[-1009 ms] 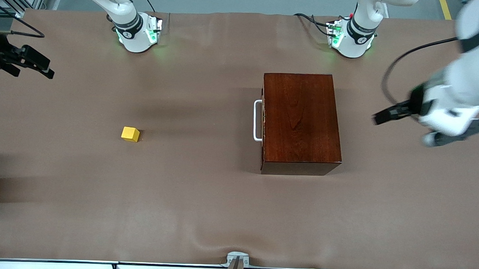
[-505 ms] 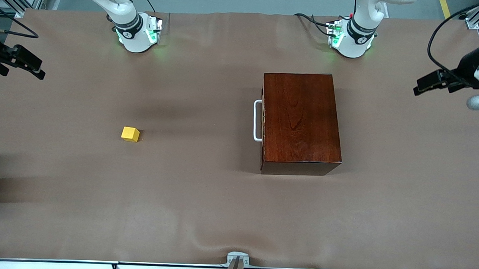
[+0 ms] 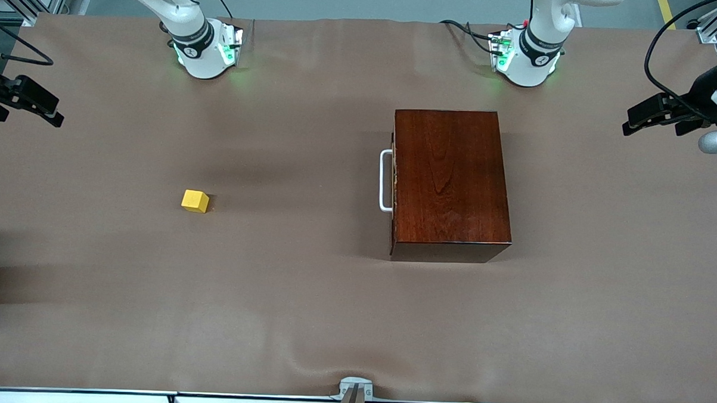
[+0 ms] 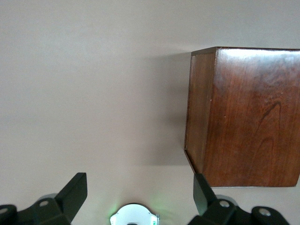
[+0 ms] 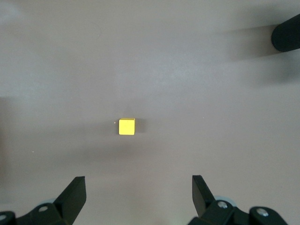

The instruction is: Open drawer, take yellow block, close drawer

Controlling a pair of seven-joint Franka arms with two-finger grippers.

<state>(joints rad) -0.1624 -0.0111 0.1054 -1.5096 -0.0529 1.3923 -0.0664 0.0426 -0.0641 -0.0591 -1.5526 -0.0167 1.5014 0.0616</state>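
drawer (image 3: 394, 182): seemingly shut, white handle | yellow block (image 3: 195, 200): on table, toward right arm's end

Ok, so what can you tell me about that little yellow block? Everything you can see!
The yellow block is a small bright yellow cube with flat, plain faces and sharp edges. It sits flat on the brown table cover, out in the open toward the right arm's end of the table, well apart from the dark wooden box. Nothing touches it but the table. The right wrist view shows it alone, casting a small soft shadow.
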